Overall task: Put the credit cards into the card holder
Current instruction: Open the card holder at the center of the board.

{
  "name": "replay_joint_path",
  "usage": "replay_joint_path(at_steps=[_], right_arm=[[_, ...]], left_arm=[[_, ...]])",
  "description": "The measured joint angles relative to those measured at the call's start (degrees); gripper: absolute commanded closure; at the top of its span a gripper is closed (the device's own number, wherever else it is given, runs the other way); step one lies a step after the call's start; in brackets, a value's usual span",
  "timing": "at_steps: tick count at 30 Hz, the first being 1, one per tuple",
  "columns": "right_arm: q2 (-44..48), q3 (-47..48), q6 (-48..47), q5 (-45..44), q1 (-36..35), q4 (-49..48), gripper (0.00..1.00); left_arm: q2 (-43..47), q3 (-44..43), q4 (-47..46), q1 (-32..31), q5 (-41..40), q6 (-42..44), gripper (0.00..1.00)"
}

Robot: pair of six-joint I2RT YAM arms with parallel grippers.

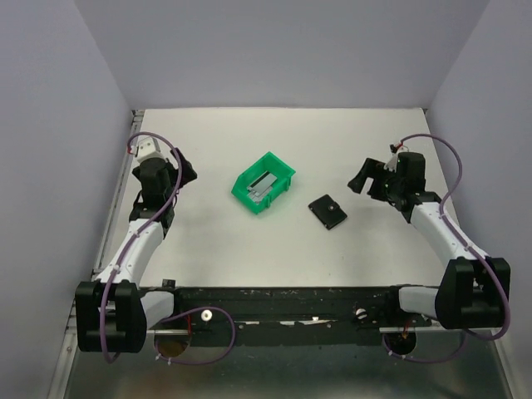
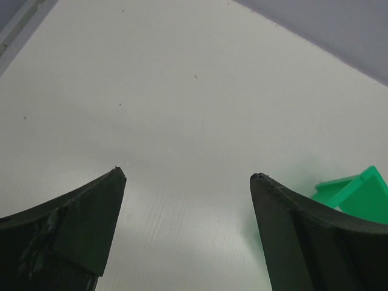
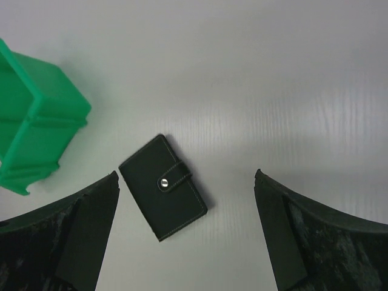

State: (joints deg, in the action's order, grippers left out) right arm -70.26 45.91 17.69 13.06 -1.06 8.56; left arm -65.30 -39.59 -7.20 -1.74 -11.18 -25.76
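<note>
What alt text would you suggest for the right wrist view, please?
A closed black card holder with a light stud lies on the white table, between the open fingers of the right hand. A green bin sits at the left edge.

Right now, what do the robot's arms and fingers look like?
The left arm and right arm have white segments between chunky black joints and bases. A thin purple cable loops along each one. The fingers are dark, curved blades tapering to blunt tips, a bit scuffed.

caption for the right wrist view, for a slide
Closed card holder lying on the white table, framed by the right arm's open fingers, green bin at left.
</note>
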Motion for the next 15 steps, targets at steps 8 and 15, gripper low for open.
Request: replay_joint_path(at_steps=[8, 15], right_arm=[[-5.81, -3.65, 6.38, 1.79, -1.05, 6.60, 0.09], [-11.63, -3.76, 9.46, 1.90, -3.58, 6.71, 0.22]], left_arm=[[1.09, 1.97, 0.28, -0.02, 5.31, -5.20, 0.01], [0.07, 1.97, -0.42, -0.11, 9.18, -7.28, 0.01]])
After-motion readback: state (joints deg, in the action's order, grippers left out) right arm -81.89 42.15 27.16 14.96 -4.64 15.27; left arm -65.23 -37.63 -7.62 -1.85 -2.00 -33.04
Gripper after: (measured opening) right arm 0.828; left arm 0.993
